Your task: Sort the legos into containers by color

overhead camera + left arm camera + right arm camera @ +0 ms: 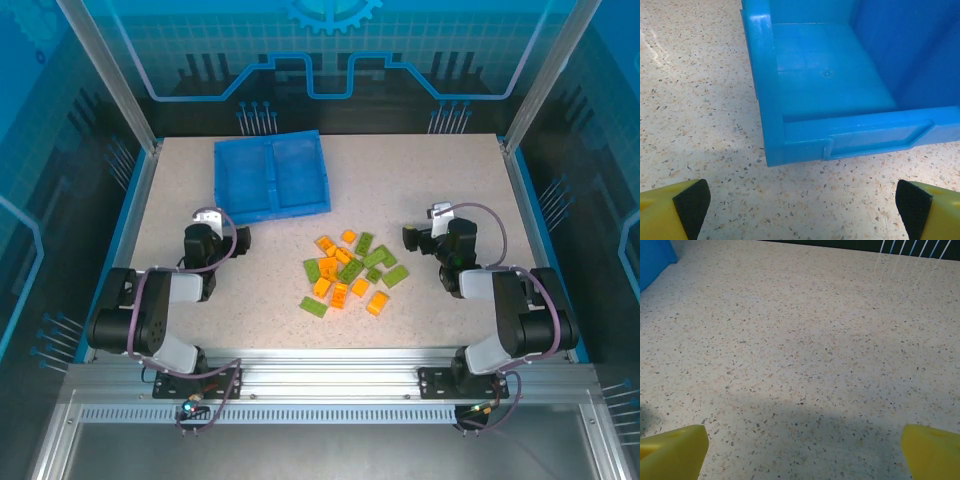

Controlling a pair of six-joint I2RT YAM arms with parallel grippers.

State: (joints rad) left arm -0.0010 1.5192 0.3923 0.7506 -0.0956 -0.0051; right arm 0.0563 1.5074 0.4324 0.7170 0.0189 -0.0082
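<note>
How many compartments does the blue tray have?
2, in the shallow translucent blue plastic tray: the left compartment and the right compartment, either side of its divider.

Both arms are folded low near their bases, with the elbows bent and the forearms pointing away from the near edge. The left hand [212, 228] is wide open: in its wrist view the two yellow fingers [665, 212] with black pads stand far apart. The right hand [425, 236] is wide open too, its yellow fingers [672, 450] far apart. Both hands hold nothing.
</note>
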